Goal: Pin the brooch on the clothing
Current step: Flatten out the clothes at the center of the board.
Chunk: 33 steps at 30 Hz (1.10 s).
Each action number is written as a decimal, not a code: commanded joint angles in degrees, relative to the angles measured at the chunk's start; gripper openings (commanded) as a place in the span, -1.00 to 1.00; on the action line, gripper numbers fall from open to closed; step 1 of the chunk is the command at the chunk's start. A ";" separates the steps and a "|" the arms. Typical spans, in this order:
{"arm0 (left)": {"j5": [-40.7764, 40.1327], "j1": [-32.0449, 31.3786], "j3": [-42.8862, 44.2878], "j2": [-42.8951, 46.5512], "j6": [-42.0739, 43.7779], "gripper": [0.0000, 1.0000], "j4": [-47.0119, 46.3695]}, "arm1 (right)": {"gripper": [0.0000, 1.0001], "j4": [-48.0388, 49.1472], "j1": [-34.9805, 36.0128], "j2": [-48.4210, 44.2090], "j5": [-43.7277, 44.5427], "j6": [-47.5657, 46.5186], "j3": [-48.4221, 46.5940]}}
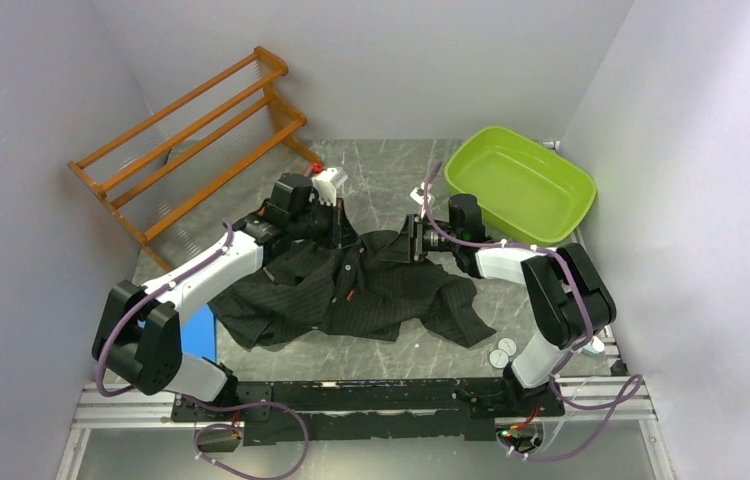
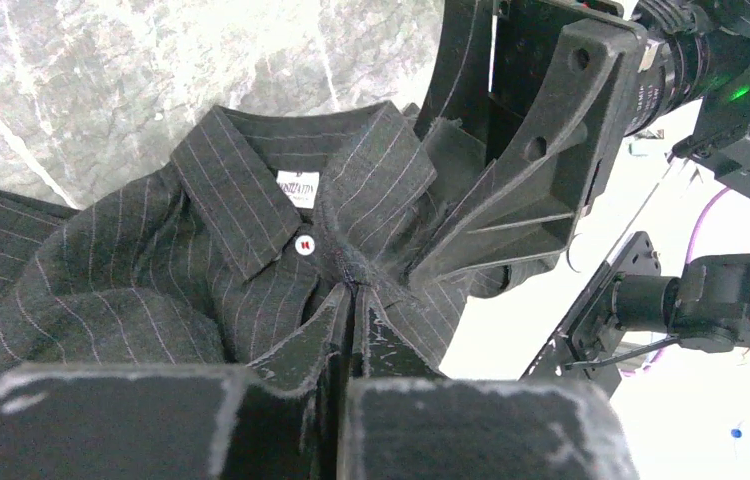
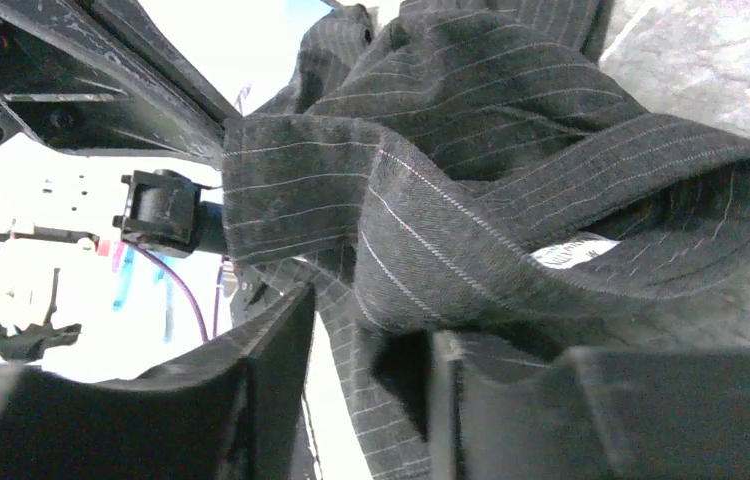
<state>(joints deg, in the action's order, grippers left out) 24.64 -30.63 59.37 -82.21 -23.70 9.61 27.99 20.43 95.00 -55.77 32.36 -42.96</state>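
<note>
The black pinstriped shirt (image 1: 351, 290) lies crumpled on the table's middle, collar toward the far side. My left gripper (image 1: 336, 228) is shut on a pinch of shirt fabric just below the collar (image 2: 356, 292). The neck label (image 2: 296, 187) and a white button (image 2: 303, 244) show beside it. My right gripper (image 1: 414, 240) is at the collar's right side. Its fingers (image 3: 276, 340) stand apart, with a fold of the shirt (image 3: 471, 200) hanging between them. Two small white round discs (image 1: 503, 350), possibly brooches, lie near the right arm's base. No gripper holds a brooch.
A green basin (image 1: 521, 185) stands at the far right. A wooden rack (image 1: 191, 140) leans at the far left. A small white part sits on my left gripper. A blue flat thing (image 1: 199, 332) lies under the left arm.
</note>
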 commanded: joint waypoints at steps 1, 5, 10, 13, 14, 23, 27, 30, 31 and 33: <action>-0.03 0.68 0.81 1.59 -0.49 -0.73 -0.61 | -0.30 8.45 0.45 1.12 -1.24 4.21 -1.53; -4.81 1.26 1.71 2.94 0.67 0.21 5.23 | -0.92 3.05 0.45 0.31 -0.09 1.44 -2.28; -13.36 1.41 2.10 6.38 3.39 0.66 15.49 | -1.00 -6.84 0.43 -5.87 1.31 -2.91 -0.02; -14.53 1.41 2.36 7.25 4.59 0.64 22.95 | -1.00 -15.32 0.49 -10.06 4.91 -5.88 1.77; -14.27 1.39 2.03 7.24 4.50 0.61 25.04 | -1.00 -18.03 0.49 -11.36 6.31 -6.43 2.36; -4.44 -8.31 -8.78 7.86 -2.61 0.33 24.31 | -1.00 -34.28 0.49 -16.86 16.82 -6.16 4.51; -3.26 -13.29 -9.07 9.07 -1.49 0.33 24.02 | -1.00 -40.34 0.51 -18.40 21.49 -7.75 3.70; -9.23 -13.21 -5.67 13.42 0.32 0.61 24.50 | -1.00 -42.13 0.50 -19.76 22.42 -9.12 4.13; -10.79 -13.04 -4.27 14.48 0.93 0.73 24.34 | -1.00 -42.13 0.49 -20.12 22.45 -9.12 4.31; -13.57 -10.82 -1.59 15.51 2.15 0.86 23.48 | -1.00 -41.78 0.45 -21.16 23.00 -8.40 5.28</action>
<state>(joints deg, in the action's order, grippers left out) 16.60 -43.88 50.94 -71.37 -23.75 35.62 -11.77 20.95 77.08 -35.59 25.10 -38.13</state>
